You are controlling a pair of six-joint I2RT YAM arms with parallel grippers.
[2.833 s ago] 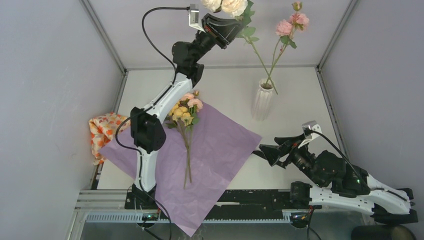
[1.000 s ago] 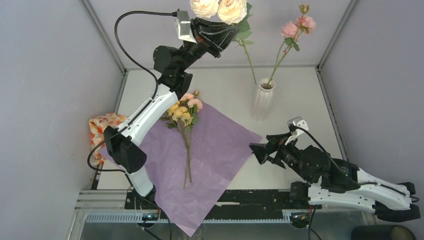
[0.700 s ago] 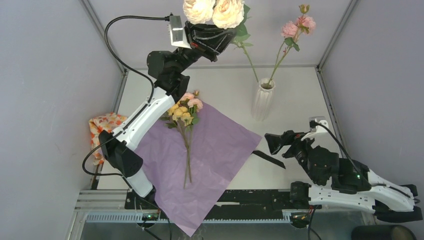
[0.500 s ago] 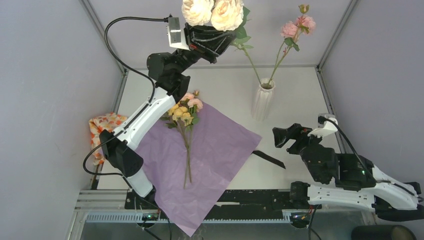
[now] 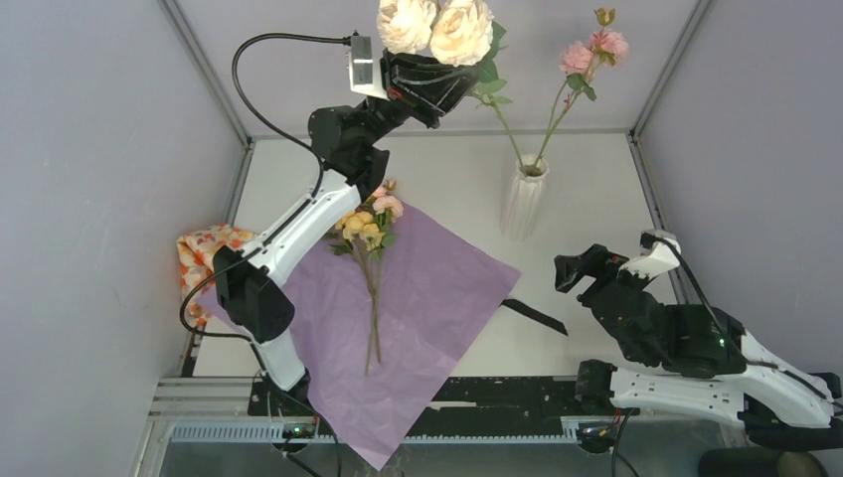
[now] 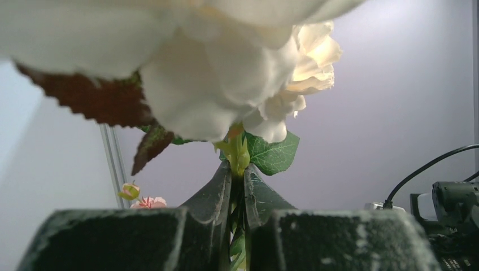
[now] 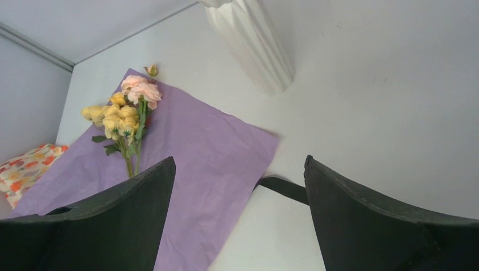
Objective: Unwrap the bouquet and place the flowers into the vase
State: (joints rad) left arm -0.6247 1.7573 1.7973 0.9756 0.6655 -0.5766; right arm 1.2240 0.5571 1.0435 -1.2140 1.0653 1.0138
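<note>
Left gripper (image 5: 452, 91) is up high at the top centre of the overhead view, clamped tight on the green stem just under the cream roses (image 5: 437, 25). The left wrist view has both fingers (image 6: 217, 195) pinching that stem, with the blooms (image 6: 237, 68) filling the top of the frame. From the grip the stem slants down and to the right to the mouth of the vase (image 5: 523, 199), which stands upright on the table (image 5: 447, 169), right of centre. A pink rose (image 5: 589, 48) is already in the vase and leans to the upper right, close beside the cream stem. Over at lower right, the right gripper (image 5: 582, 270) hangs with its jaws spread wide and nothing between them. In its wrist view the vase (image 7: 251, 48) is ahead at the top. The lilac paper (image 5: 427, 298) lies flat and open across the middle of the table, its near corner hanging over the front edge. A bunch (image 5: 366, 227) of yellow and pink flowers lies on its upper left part, stems pointing down the frame. A black ribbon (image 5: 535, 316) lies loose at the paper's right edge, between paper and right gripper. An orange cloth (image 5: 204, 260) sits at the far left, touching the paper.
</note>
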